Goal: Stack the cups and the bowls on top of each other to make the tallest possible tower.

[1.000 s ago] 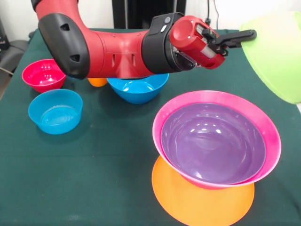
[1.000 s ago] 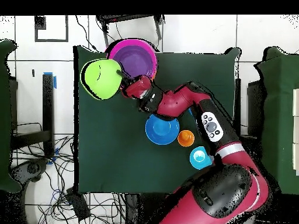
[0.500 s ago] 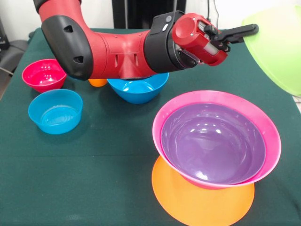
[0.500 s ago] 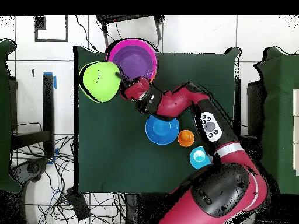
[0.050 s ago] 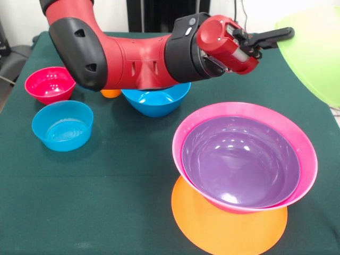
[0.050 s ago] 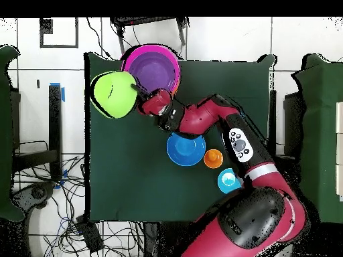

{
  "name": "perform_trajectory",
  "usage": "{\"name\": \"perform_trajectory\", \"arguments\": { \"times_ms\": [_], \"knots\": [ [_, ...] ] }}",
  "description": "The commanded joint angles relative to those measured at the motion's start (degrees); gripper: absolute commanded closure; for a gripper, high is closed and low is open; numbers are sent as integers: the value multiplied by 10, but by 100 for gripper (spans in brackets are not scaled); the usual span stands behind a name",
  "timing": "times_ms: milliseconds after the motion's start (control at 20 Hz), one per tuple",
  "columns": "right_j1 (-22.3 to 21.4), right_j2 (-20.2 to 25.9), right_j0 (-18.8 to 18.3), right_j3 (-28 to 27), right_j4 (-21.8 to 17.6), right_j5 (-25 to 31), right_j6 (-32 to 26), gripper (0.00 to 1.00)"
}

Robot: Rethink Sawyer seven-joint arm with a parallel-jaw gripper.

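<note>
On the green desk [image 5: 106, 180] near the front edge sits the tower [image 5: 244, 159]: a glossy purple bowl [image 5: 239, 162] nested in a pink bowl [image 5: 305, 154] on a flat orange base [image 5: 212, 228]. The green bowl [image 5: 313, 53] hangs tilted in the air, pinched at its rim by the pincer [image 5: 284, 34]. Only the overhead view shows the whole green bowl [image 6: 115, 94], just beside the tower [image 6: 153, 65]. The arm [image 5: 133, 58] reaches level across the blue bowl [image 5: 156, 101].

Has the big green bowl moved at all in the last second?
Yes. In the front view the green bowl, held by the gripper, has moved a little farther from the pink bowl, which stayed put.
</note>
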Motion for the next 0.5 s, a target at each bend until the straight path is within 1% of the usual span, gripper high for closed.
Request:
{"name": "perform_trajectory", "arguments": {
  "times_ms": [50,300,500],
  "knots": [
    [-1,-25,27,-15,-45,-9,212,100],
    [-9,-43,39,-18,-50,-24,215,100],
    [-17,-64,51,-15,-53,-23,217,100]
  ]
}}
